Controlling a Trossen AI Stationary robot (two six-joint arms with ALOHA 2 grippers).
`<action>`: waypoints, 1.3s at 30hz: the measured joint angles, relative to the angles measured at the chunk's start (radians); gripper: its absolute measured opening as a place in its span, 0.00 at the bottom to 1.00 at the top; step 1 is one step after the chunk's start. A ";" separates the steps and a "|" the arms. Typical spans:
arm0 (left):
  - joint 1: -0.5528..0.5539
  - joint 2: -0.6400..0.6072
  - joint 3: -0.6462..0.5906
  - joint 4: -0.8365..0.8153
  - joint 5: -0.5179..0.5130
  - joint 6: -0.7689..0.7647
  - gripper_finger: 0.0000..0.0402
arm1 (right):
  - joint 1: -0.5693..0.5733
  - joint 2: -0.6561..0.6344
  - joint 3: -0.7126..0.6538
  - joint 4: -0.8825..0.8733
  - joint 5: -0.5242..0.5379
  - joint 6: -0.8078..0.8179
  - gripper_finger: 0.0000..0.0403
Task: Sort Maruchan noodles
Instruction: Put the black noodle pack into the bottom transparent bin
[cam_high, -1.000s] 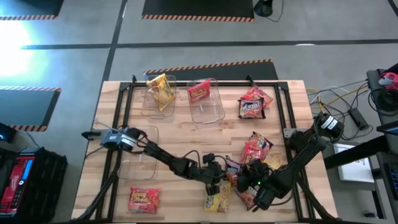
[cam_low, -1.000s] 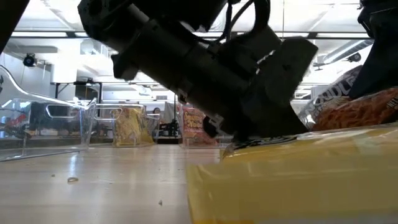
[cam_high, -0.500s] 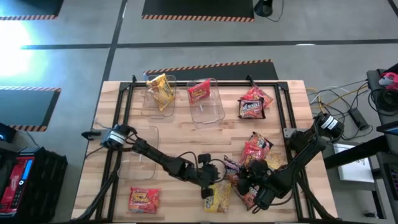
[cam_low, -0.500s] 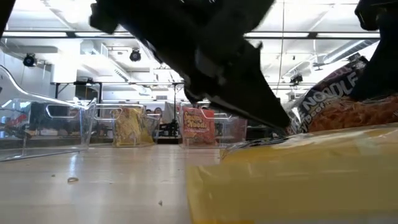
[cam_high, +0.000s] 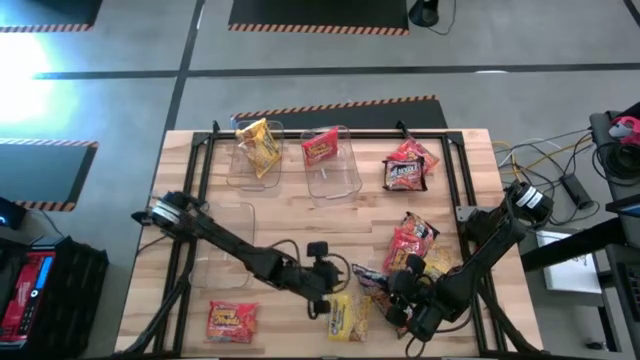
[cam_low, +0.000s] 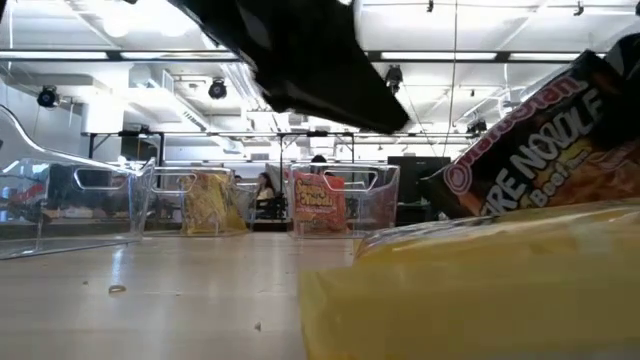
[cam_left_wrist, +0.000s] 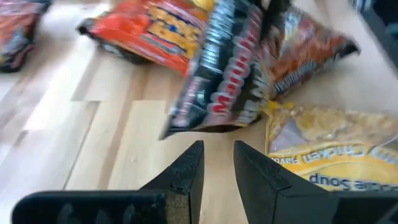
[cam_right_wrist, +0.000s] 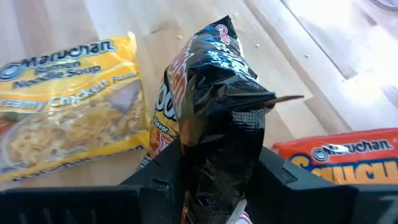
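Right gripper (cam_right_wrist: 214, 163) clamped on dark beef packet (cam_right_wrist: 214, 99); left gripper (cam_left_wrist: 217, 171), narrowly parted, empty; lift packet clear of neighbours.

The high view looks straight down from well above the pale wooden slatted table (cam_high: 300, 215), taking in all of it. The low view sits at tabletop height, looking level across it, pressed against a yellow crinkly noodle packet (cam_low: 480, 290). Each wrist view looks closely down past its own fingers; both share that yellow packet (cam_right_wrist: 62, 106) and a dark brown-red packet (cam_left_wrist: 230, 74).
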 joint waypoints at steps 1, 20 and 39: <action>-0.003 -0.035 -0.034 0.008 -0.014 -0.020 0.17 | 0.000 0.000 0.004 0.001 0.000 -0.011 0.28; -0.026 -0.190 -0.329 0.522 -0.009 -0.075 0.29 | -0.020 0.000 0.047 -0.001 -0.004 -0.192 0.28; -0.023 -0.130 -0.237 0.506 0.076 0.204 0.48 | -0.139 -0.001 0.167 0.002 -0.084 -0.613 0.28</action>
